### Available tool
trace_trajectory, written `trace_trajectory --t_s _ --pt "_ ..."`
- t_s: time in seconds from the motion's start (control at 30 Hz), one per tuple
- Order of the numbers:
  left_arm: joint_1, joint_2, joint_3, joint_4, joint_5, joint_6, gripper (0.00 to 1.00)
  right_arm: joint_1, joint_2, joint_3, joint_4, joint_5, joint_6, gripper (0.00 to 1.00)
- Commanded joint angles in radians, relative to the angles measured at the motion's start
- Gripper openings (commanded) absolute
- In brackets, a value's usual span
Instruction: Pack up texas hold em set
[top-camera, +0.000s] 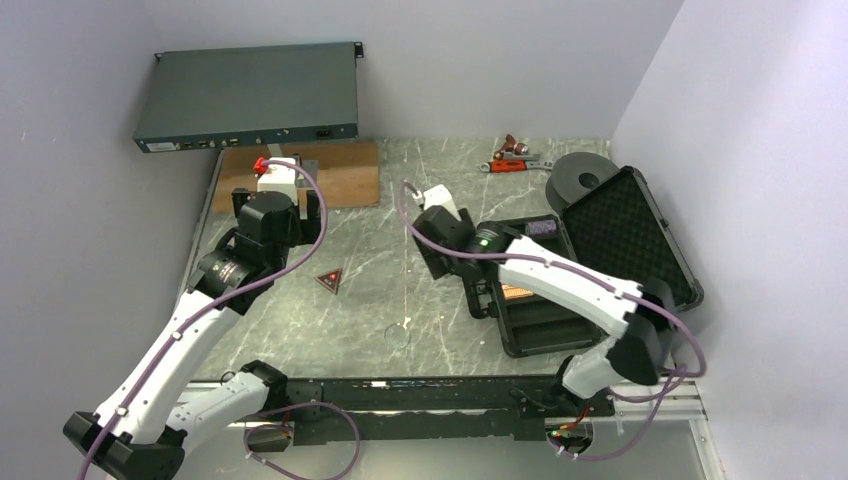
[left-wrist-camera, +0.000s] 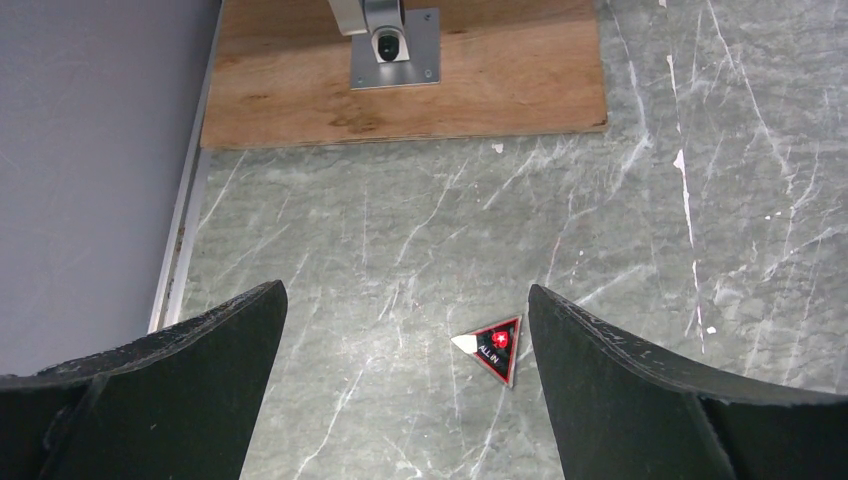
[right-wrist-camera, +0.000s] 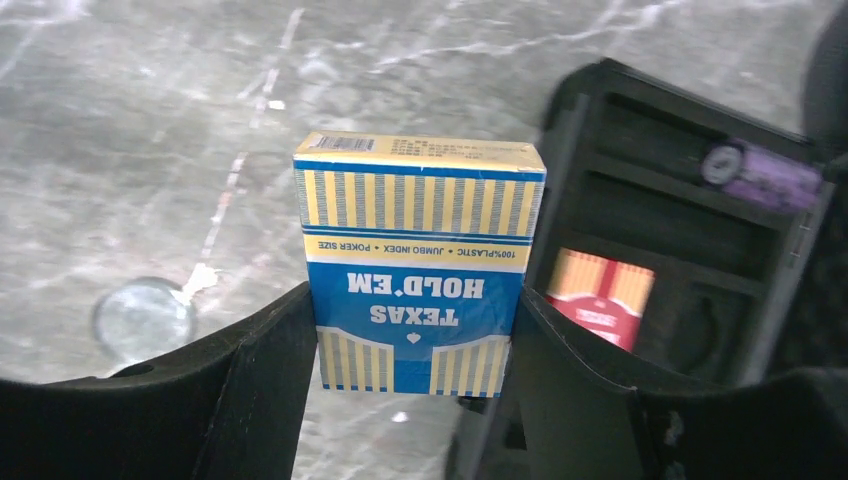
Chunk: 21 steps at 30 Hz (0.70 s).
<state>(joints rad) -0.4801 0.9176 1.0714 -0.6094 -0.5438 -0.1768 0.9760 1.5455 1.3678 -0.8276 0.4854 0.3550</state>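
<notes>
Top external shows us the case (top-camera: 560, 330) lying open, its lid thrown back to the right. The purple chip stack (top-camera: 543, 228) sits in its far compartment and the red card box (top-camera: 515, 293) in a middle slot. On the table (top-camera: 370, 230), well to the left of the case, lie the red triangle (top-camera: 328, 280) and, nearer us, the clear disc (top-camera: 397, 335). Left wrist shows the left gripper (left-wrist-camera: 403, 330) spread wide and holding nothing, with the triangle just inside its right finger. Right wrist shows the right gripper (right-wrist-camera: 415, 335) pinching the blue-white card box (right-wrist-camera: 418, 270) by its sides, just left of the case's rim. We judge the step to be seating this box. We would carry it over the free slot beside the red box, square its edges to the foam, lower it flat, and let go only once it rests.
</notes>
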Motion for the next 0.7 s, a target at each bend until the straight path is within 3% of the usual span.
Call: trace_trajectory --t_s 0.0,0.33,0.47,0.67 --pt "0.000 -0.012 0.003 0.028 0.016 0.009 0.97 -0.049 -0.180 -0.108 0.138 0.135 -0.126 0.52" --pt "0.001 -0.016 -0.003 0.034 0.030 0.006 0.97 -0.207 -0.462 -0.316 0.260 0.070 -0.249 0.56" --pt "0.000 -0.016 -0.004 0.036 0.040 0.005 0.97 -0.220 -0.578 -0.445 0.402 0.048 -0.380 0.56" --pt "0.000 -0.005 -0.003 0.036 0.049 0.003 0.97 -0.322 -0.622 -0.534 0.489 0.006 -0.442 0.46"
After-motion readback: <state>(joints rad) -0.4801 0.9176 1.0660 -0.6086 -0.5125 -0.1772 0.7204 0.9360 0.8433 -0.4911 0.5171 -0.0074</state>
